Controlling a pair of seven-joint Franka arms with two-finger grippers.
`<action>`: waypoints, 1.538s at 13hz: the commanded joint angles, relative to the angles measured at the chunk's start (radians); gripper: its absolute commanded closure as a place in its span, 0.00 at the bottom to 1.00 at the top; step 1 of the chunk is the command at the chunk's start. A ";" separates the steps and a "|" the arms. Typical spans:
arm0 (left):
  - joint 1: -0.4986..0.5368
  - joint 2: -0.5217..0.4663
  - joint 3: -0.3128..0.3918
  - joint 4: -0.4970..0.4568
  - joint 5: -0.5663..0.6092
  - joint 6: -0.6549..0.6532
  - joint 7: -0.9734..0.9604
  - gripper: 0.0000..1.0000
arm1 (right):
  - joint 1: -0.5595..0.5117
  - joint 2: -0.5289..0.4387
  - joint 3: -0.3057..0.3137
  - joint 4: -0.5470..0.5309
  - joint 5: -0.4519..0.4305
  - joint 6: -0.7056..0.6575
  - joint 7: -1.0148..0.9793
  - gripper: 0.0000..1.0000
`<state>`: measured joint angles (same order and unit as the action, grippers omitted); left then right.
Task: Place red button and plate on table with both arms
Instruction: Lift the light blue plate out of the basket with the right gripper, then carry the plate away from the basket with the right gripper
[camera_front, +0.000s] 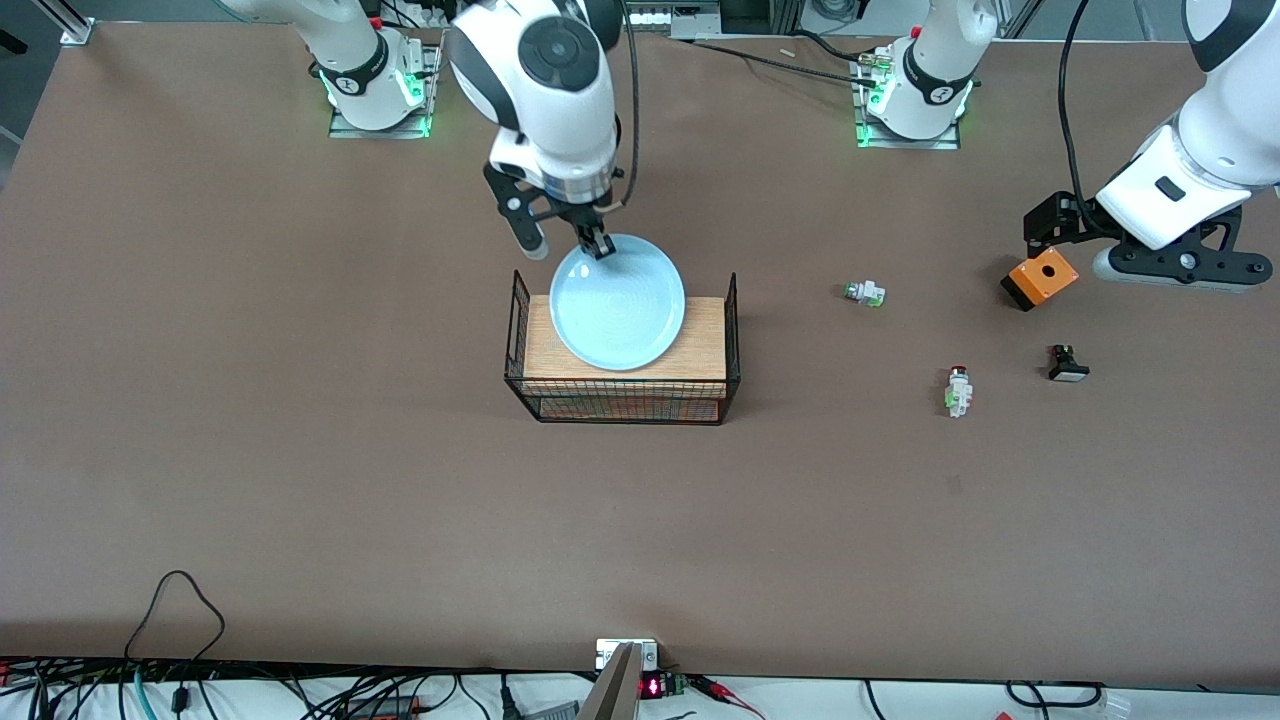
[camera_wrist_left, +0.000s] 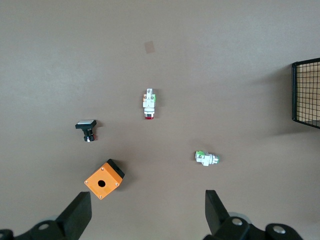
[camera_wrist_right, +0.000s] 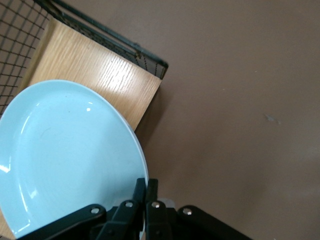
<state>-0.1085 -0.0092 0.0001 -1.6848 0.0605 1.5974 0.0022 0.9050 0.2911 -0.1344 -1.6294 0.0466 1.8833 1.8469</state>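
Note:
The pale blue plate (camera_front: 617, 302) lies over the wood top of the wire rack (camera_front: 620, 400), and its rim juts past the rack edge nearest the robots. My right gripper (camera_front: 597, 243) is shut on that rim, as the right wrist view shows (camera_wrist_right: 146, 187) with the plate (camera_wrist_right: 65, 150) beside it. The red button (camera_front: 958, 390) lies on its side on the brown table (camera_front: 300, 450) toward the left arm's end, also in the left wrist view (camera_wrist_left: 149, 103). My left gripper (camera_front: 1050, 235) hangs open and empty over the table beside the orange box (camera_wrist_left: 104, 179).
A green-capped switch (camera_front: 865, 293) lies between the rack and the orange box (camera_front: 1042, 277). A small black and white button (camera_front: 1068, 365) lies beside the red button. Cables run along the table edge nearest the front camera.

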 joint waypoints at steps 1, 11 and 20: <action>-0.008 -0.018 0.008 -0.015 -0.011 -0.007 -0.008 0.00 | -0.024 -0.033 -0.013 0.070 0.070 -0.102 0.002 1.00; -0.008 -0.011 0.008 -0.012 -0.010 -0.007 -0.008 0.00 | -0.243 -0.118 -0.068 0.181 0.082 -0.438 -0.738 1.00; -0.011 -0.012 0.003 -0.012 -0.010 -0.017 -0.010 0.00 | -0.599 -0.152 -0.068 -0.036 0.030 -0.274 -1.573 1.00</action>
<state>-0.1111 -0.0083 -0.0007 -1.6878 0.0605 1.5896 0.0022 0.3538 0.1751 -0.2229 -1.5952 0.0894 1.5536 0.3776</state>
